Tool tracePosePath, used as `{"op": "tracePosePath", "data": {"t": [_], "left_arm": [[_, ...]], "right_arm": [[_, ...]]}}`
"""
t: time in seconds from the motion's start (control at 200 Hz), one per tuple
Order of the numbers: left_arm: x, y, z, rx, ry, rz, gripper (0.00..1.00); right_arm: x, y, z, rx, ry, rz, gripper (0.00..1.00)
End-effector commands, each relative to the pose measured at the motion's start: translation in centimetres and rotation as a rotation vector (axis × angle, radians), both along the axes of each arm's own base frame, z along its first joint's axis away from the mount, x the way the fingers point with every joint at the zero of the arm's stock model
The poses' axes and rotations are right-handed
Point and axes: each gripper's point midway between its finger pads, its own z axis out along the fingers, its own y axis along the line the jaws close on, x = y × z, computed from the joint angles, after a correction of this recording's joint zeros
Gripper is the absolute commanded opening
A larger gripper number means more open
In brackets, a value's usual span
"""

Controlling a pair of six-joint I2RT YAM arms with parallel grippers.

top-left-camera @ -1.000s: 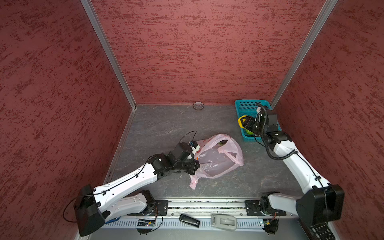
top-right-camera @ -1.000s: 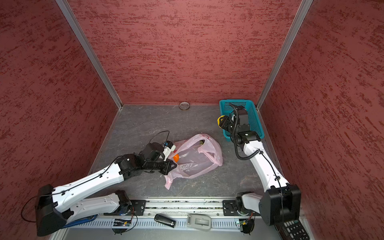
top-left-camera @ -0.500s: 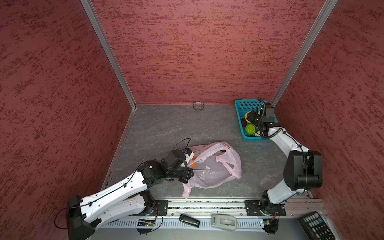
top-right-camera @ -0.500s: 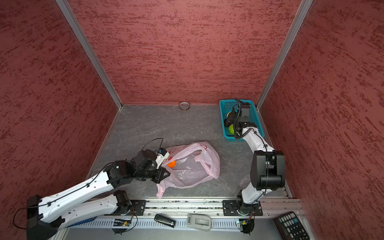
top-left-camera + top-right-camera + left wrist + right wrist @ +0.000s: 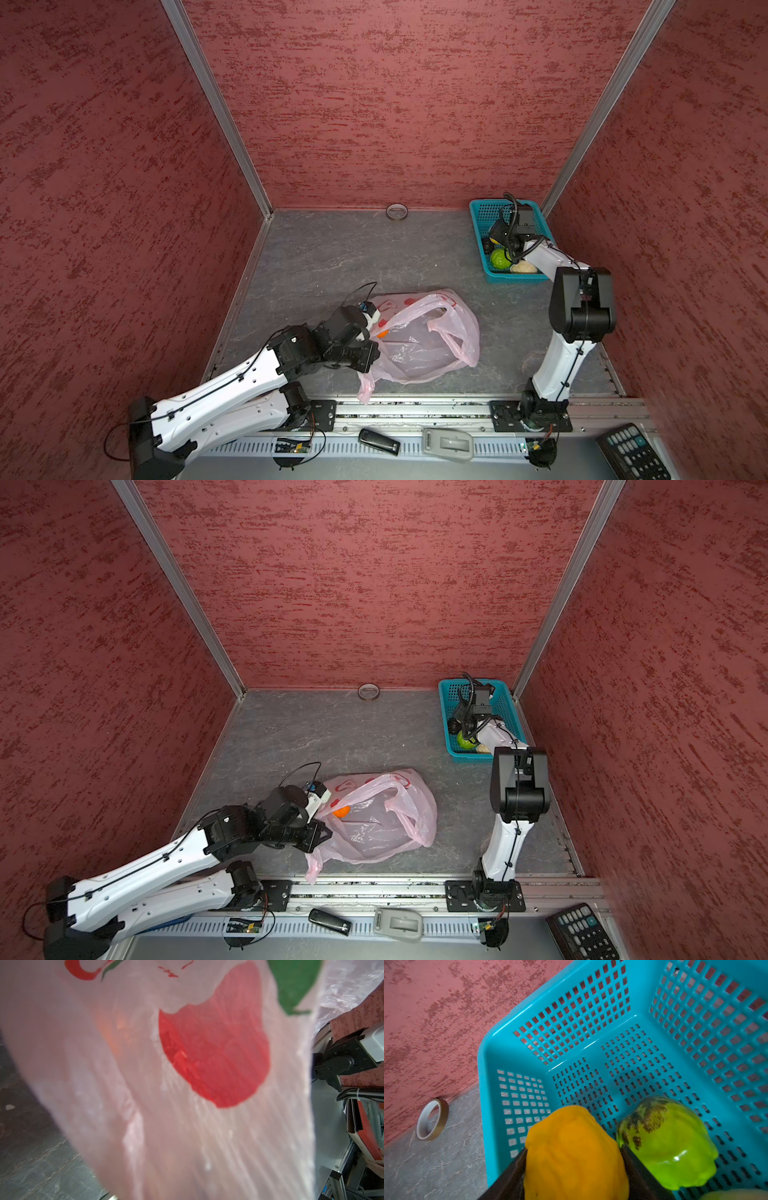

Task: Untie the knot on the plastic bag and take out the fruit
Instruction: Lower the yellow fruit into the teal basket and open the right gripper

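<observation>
We begin at the near edge, where a metal rail (image 5: 415,409) carries both arm bases. In front of it lie a black remote (image 5: 379,441), a grey handset (image 5: 448,444) and a keypad (image 5: 631,451). Beyond the rail the grey marbled counter (image 5: 332,257) runs back to red textured walls (image 5: 395,104) on three sides. A tape roll (image 5: 397,212) stands against the back wall.

Nearest on the counter we see the plastic bag (image 5: 419,345) slumped, with an orange fruit (image 5: 381,333) showing through its film at the left end. The left pincer (image 5: 374,353) is fully closed and pinches the bag's left edge. In the left wrist view the film (image 5: 187,1105) hangs right across the lens.

Farther back, at the right corner, the right pincer (image 5: 574,1148) is down inside the teal basket (image 5: 515,277). Its fingers (image 5: 512,1174) stand wide apart, one against each side of the yellow fruit (image 5: 575,1159) that it holds. A green bumpy fruit (image 5: 668,1142) lies just beside it. In a top view we also see a beige fruit (image 5: 524,268) at the basket's near end.

A second ago the bag and the left pincer sat farther from the rail; both have since come nearer. The right arm was then folded back and higher, with the yellow fruit over the basket's left rim. Now it stretches forward and reaches down into the basket.
</observation>
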Motion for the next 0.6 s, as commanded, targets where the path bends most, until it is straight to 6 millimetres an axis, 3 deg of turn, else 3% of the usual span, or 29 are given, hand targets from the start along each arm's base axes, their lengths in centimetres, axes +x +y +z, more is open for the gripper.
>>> {"op": "tracePosePath", "data": {"t": [0.0,0.291,0.591], "left_arm": [[0.2,0.4,0.2,0.017,-0.011,0.018,0.0],[0.7,0.6,0.2,0.025,-0.031,0.042,0.0],[1.1,0.7,0.8,0.031,-0.047,0.055,0.0]], "right_arm": [[0.7,-1.1,1.7,-0.041,-0.027,-0.027,0.73],[0.1,-0.8,2.0,-0.043,-0.014,-0.008,0.82],[-3.2,-0.2,4.5,-0.043,-0.047,0.011,0.83]]}}
